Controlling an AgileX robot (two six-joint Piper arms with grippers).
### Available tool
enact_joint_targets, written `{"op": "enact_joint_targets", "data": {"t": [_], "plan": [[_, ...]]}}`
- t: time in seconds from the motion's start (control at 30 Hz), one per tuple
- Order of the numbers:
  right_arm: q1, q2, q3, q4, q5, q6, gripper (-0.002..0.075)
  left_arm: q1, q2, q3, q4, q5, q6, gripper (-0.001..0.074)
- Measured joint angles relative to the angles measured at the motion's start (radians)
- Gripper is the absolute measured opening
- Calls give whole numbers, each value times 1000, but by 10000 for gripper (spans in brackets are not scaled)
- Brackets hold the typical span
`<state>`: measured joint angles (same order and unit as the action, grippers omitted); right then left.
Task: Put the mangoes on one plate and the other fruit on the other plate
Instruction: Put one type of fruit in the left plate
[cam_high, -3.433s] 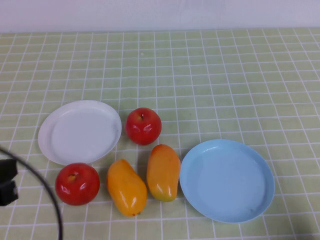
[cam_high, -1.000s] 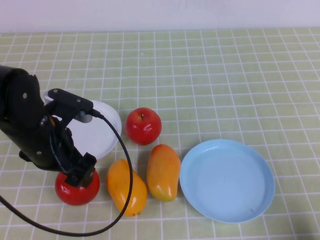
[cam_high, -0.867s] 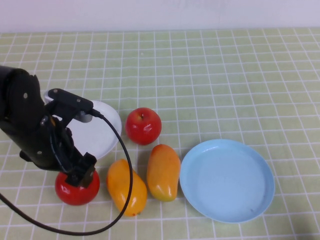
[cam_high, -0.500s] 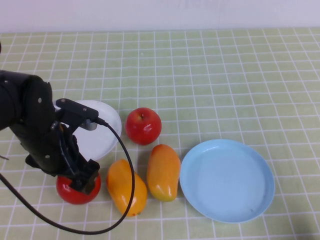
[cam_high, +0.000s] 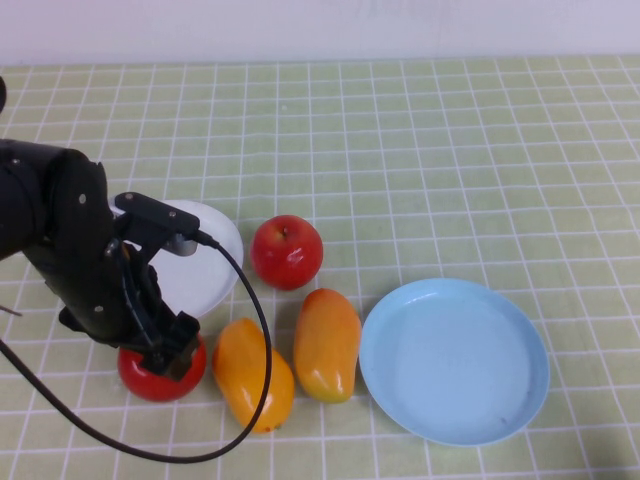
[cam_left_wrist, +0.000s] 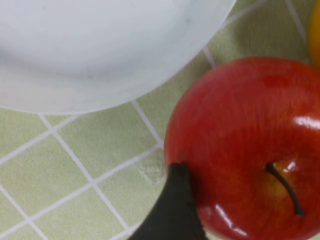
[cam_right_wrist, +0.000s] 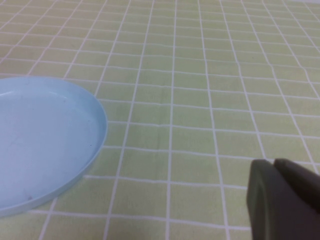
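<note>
My left gripper (cam_high: 170, 355) is down at the near-left of the table, shut on a round red apple (cam_high: 150, 378) beside the white plate (cam_high: 205, 270). In the left wrist view one dark finger (cam_left_wrist: 175, 200) presses the apple's (cam_left_wrist: 240, 125) side; the other finger is out of frame. A second red apple (cam_high: 286, 252) sits right of the white plate. Two orange-yellow mangoes (cam_high: 253, 375) (cam_high: 326, 343) lie side by side between the held apple and the empty light blue plate (cam_high: 455, 360). My right gripper (cam_right_wrist: 274, 162), shut and empty, hovers over the cloth right of the blue plate (cam_right_wrist: 40, 135); the high view does not show it.
A green checked cloth (cam_high: 450, 150) covers the table up to a pale wall at the back. The left arm's black cable (cam_high: 262, 340) loops over the nearer mango. The white plate's rim (cam_left_wrist: 100, 50) lies close to the held apple.
The left arm came in from the left edge and dropped onto the near apple. In the last half second arm and apple shifted slightly right and away.
</note>
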<state>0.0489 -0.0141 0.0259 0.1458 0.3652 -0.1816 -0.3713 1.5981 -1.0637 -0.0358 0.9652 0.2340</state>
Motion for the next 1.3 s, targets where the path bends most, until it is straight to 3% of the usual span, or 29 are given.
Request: {"op": "enact_joint_targets", "data": {"t": [0.47, 0.7, 0.83, 1.3], "plan": [[0, 0, 0, 0, 0, 0, -15, 0, 0, -11, 0, 24, 3, 563], [0, 0, 0, 0, 2, 0, -15, 0, -28, -122, 0, 159, 3, 561], [0, 0, 0, 0, 2, 0, -15, 0, -34, -201, 15, 151, 3, 561], [0, 0, 0, 0, 2, 0, -15, 2, 186, -278, 261, 63, -201, 560]]}}
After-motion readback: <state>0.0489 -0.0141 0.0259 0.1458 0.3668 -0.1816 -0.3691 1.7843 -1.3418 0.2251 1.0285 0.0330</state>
